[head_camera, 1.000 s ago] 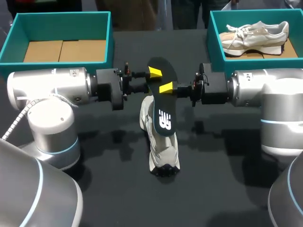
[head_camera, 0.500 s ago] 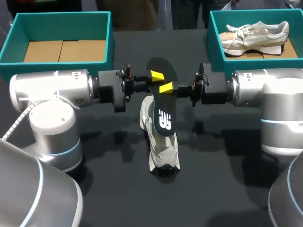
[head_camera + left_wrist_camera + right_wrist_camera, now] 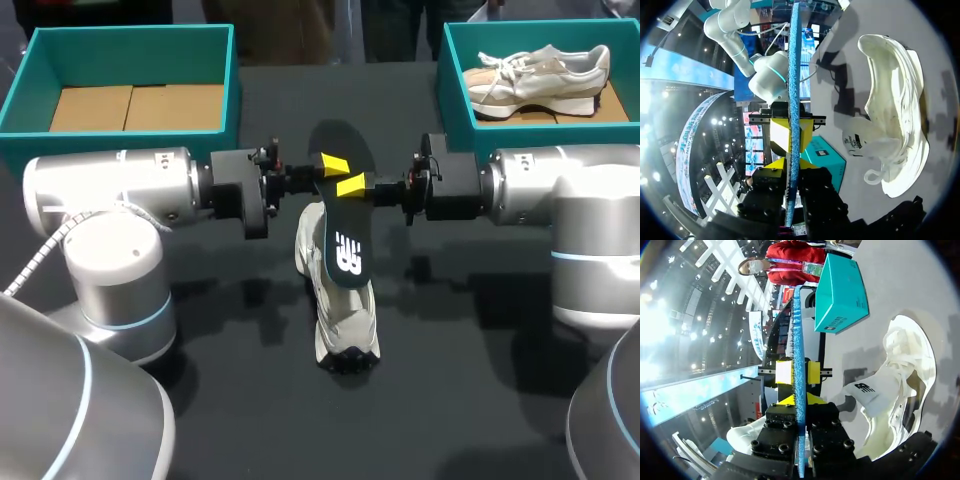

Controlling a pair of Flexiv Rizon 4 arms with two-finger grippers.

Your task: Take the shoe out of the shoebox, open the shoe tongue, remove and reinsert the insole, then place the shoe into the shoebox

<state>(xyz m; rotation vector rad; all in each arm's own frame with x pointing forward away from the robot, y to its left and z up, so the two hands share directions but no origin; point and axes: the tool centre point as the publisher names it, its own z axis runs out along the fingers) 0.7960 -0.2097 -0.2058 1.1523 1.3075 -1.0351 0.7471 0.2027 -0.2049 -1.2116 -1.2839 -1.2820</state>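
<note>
A black insole (image 3: 342,215) with a white logo is held slanting above a cream shoe (image 3: 338,318) that lies on the dark table. My right gripper (image 3: 350,186) is shut on the insole's right edge. My left gripper (image 3: 333,164) comes in from the opposite side and is shut on its left edge, a little farther back. In the left wrist view the insole (image 3: 791,75) runs edge-on between the left gripper (image 3: 790,167), with the shoe (image 3: 895,125) beside it. The right wrist view shows the insole (image 3: 799,330) edge-on in the right gripper (image 3: 799,402), and the shoe (image 3: 900,385) off to one side.
A teal shoebox (image 3: 232,85) with a cardboard floor stands at the back left. Another teal shoebox (image 3: 452,95) at the back right holds a second cream shoe (image 3: 540,70). Both arms reach in level, well above the table's middle.
My left gripper has slid right toward the insole and its fingers have closed on the edge. The right gripper, insole and shoe have stayed put.
</note>
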